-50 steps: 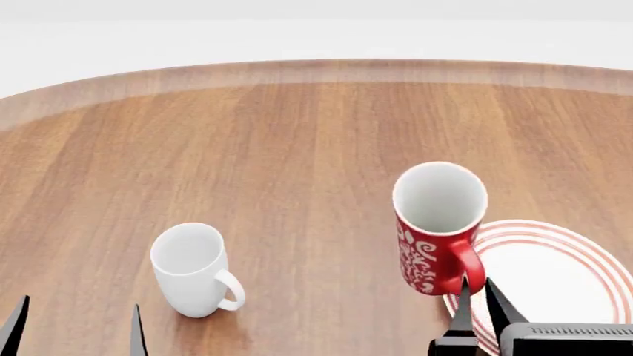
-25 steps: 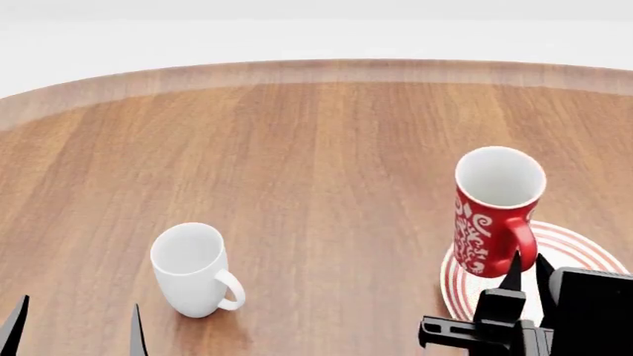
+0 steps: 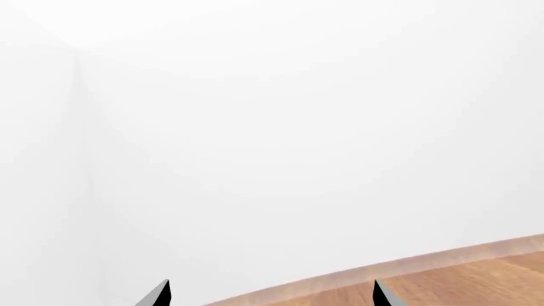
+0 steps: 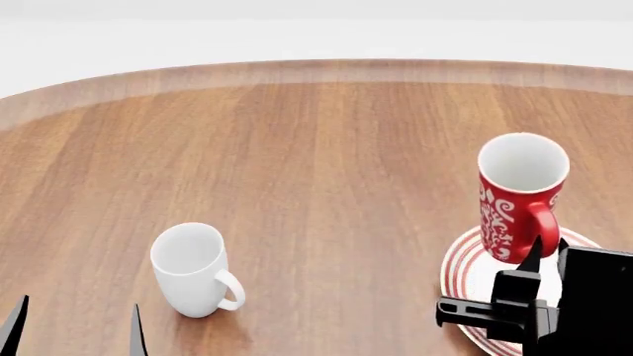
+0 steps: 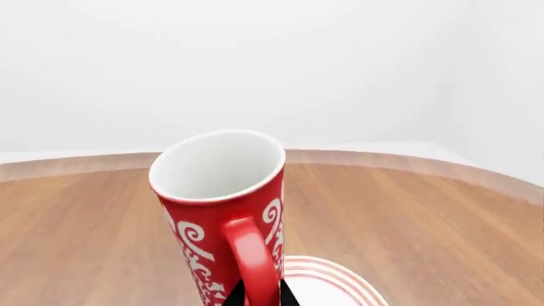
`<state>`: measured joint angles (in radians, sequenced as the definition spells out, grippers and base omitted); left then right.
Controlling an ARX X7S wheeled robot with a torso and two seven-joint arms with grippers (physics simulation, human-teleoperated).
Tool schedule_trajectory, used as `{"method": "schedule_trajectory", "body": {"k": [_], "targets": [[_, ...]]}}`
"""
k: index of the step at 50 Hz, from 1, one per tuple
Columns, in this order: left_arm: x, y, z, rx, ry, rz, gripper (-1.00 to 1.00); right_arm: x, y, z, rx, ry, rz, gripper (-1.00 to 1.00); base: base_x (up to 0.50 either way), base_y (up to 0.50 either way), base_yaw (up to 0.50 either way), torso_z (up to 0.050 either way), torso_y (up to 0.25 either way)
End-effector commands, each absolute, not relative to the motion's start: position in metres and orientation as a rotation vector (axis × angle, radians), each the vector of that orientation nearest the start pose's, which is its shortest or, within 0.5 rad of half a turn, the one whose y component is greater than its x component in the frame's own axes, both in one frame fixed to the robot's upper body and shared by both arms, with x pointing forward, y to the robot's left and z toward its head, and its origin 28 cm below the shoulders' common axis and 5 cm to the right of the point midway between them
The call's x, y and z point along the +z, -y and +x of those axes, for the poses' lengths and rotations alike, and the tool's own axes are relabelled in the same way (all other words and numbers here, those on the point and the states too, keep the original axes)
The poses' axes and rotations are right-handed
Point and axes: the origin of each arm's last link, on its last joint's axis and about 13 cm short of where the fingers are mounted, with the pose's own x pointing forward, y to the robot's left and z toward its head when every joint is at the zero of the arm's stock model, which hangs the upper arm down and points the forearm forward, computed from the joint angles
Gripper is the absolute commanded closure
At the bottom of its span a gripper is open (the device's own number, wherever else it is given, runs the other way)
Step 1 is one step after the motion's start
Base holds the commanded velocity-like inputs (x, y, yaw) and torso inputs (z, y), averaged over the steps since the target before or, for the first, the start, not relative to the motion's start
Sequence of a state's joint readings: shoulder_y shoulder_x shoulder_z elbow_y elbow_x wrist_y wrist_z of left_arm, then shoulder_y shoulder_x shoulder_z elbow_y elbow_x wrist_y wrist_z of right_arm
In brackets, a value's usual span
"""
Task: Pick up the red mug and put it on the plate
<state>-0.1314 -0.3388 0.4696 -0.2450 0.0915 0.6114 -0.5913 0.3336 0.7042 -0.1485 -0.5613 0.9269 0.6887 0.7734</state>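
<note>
The red mug (image 4: 518,196) with white swirls stands upright, held by its red handle (image 5: 253,261), over the left part of the plate (image 4: 473,276). My right gripper (image 4: 539,256) is shut on the handle, its dark fingertips (image 5: 234,294) pinching it from both sides. The mug (image 5: 223,210) is in the lower left-middle of the right wrist view, with the plate's red rings (image 5: 340,280) behind it. I cannot tell whether the mug's base touches the plate. My left gripper (image 4: 77,326) is open and empty at the near left; its tips (image 3: 157,294) show in the left wrist view.
A plain white mug (image 4: 192,268) stands upright at the near left of the round wooden table (image 4: 316,148), just right of my left gripper. The table's curved far edge (image 4: 316,70) runs across the back. A white wall is beyond it.
My right gripper has carried the red mug to the right and farther away, from beside the plate's left edge to over the plate. The left arm and white mug have not moved.
</note>
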Motion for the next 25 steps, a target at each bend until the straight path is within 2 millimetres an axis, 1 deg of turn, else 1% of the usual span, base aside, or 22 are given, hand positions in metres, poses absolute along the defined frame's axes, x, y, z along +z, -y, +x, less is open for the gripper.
{"method": "schedule_trajectory", "body": {"k": [1,7,17,18,20,25], "targets": [[0.014,-0.208,0.22,0.04,0.5,0.218,-1.0,0.168,0.169,0.236,-0.175,-0.046,-0.121,1.0,0.0,0.0,0.0,0.0,0.0],[0.014,-0.208,0.22,0.03,0.496,0.216,-1.0,0.174,0.184,0.247,-0.154,-0.049,-0.14,1.0,0.0,0.0,0.0,0.0,0.002],[0.014,-0.208,0.22,0.026,0.497,0.21,-1.0,0.185,0.2,0.259,-0.092,-0.067,-0.134,1.0,0.0,0.0,0.0,0.0,0.0],[0.014,-0.208,0.22,0.026,0.497,0.21,-1.0,0.19,0.204,0.261,-0.08,-0.077,-0.121,1.0,0.0,0.0,0.0,0.0,0.0],[0.014,-0.208,0.22,0.026,0.497,0.209,-1.0,0.193,0.207,0.262,-0.083,-0.076,-0.134,1.0,0.0,0.0,0.0,0.0,0.0],[0.014,-0.208,0.22,0.027,0.498,0.211,-1.0,0.203,0.218,0.269,-0.019,-0.105,-0.068,1.0,0.0,0.0,0.0,0.0,0.0]]}}
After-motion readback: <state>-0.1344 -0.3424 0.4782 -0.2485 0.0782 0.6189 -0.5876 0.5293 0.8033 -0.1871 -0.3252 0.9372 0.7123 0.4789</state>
